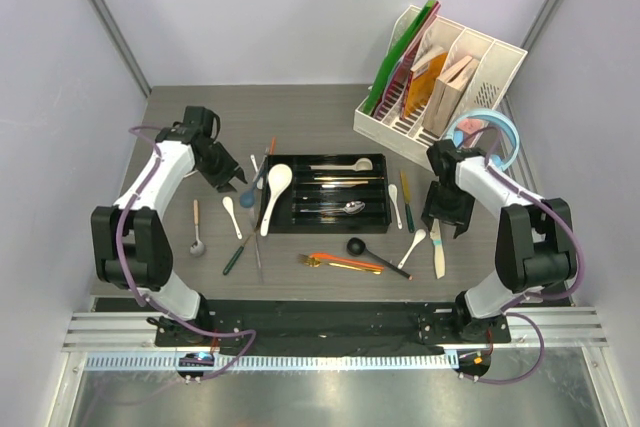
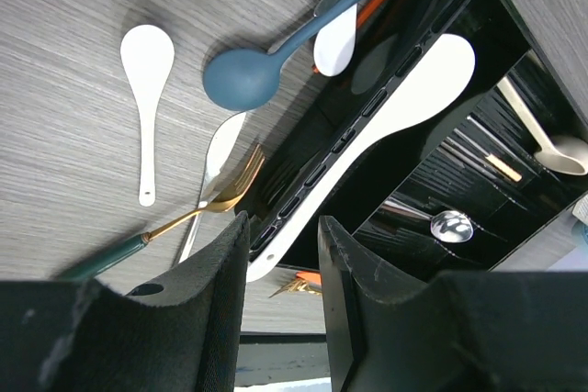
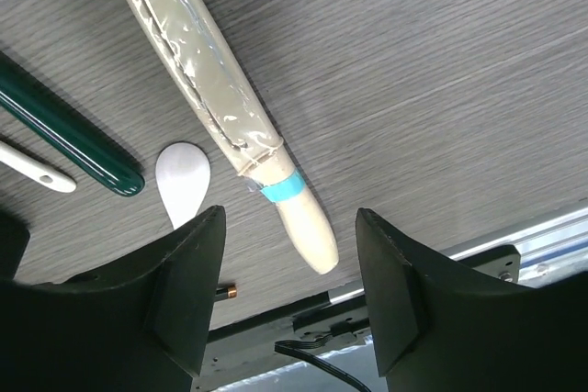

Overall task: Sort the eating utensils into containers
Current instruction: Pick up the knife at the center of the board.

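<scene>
The black tray [image 1: 378, 193] lies mid-table and holds a white spoon [image 1: 345, 164], a steel spoon [image 1: 352, 208] and long pieces. A large white spoon [image 1: 275, 197] rests across the tray's left rim [image 2: 501, 25]. My left gripper [image 1: 228, 183] hangs to the left of the tray, jaws apart [image 2: 283, 227], gripping nothing. Beside it lie a blue spoon [image 2: 241, 78], a small white spoon [image 2: 147, 52] and a gold fork [image 2: 220, 199]. My right gripper [image 1: 445, 215] stands open [image 3: 289, 218] over the cream handle of a wrapped knife [image 3: 197, 71], fingers either side without touching it.
A white file organiser [image 1: 440, 77] and light-blue headphones [image 1: 485, 132] stand at the back right. Orange chopsticks [image 1: 345, 262], a black spoon [image 1: 365, 250], a steel spoon [image 1: 197, 232] and a green-handled piece [image 3: 78, 144] lie on the table, with another white spoon [image 3: 182, 181] near the front edge.
</scene>
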`<move>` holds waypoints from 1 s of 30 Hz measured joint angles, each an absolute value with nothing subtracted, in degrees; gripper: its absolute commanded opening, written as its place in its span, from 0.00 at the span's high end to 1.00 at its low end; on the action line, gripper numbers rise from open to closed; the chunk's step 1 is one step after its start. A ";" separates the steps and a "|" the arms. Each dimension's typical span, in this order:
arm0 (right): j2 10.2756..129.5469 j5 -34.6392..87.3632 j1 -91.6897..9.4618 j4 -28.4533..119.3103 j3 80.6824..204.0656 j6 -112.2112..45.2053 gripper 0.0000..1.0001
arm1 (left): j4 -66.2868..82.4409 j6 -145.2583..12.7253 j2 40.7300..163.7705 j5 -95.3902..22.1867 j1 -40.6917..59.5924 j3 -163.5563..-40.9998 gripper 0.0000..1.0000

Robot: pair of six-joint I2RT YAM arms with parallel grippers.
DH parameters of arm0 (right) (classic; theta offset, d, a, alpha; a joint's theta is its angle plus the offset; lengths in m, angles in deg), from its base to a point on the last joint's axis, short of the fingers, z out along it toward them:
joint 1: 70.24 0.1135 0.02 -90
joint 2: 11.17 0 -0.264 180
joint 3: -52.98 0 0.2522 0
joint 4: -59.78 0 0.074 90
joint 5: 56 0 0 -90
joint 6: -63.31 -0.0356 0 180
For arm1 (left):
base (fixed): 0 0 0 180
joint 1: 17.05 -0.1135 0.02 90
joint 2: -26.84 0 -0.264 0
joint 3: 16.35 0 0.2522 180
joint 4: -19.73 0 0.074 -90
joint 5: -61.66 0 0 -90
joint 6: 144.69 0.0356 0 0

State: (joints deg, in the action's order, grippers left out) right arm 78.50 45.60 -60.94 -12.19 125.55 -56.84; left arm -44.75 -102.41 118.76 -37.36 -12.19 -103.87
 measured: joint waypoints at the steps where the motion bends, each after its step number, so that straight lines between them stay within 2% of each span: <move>1: 78.63 45.40 -60.94 -12.06 125.55 -56.71 0.37 | -44.81 -102.41 118.50 -37.33 -12.19 -103.71 0.64; 24: 83.88 40.75 -60.96 -9.55 120.21 -53.54 0.38 | -44.90 -102.46 115.44 -36.48 -12.19 -100.78 0.64; 26: 84.66 40.40 -60.98 -9.85 120.72 -52.82 0.43 | -44.92 -102.46 115.44 -36.46 -12.19 -100.78 0.64; 27: 85.14 40.22 -60.98 -10.09 121.09 -52.45 0.50 | -44.96 -102.46 115.44 -36.44 -12.16 -100.78 0.64; 29: 86.35 39.33 -60.98 -10.47 121.94 -51.83 0.58 | -45.10 -102.46 115.44 -36.29 -12.14 -100.78 0.64; 30: 86.87 38.74 -60.98 -10.62 122.27 -51.64 0.67 | -45.14 -102.46 115.44 -36.29 -12.12 -100.78 0.64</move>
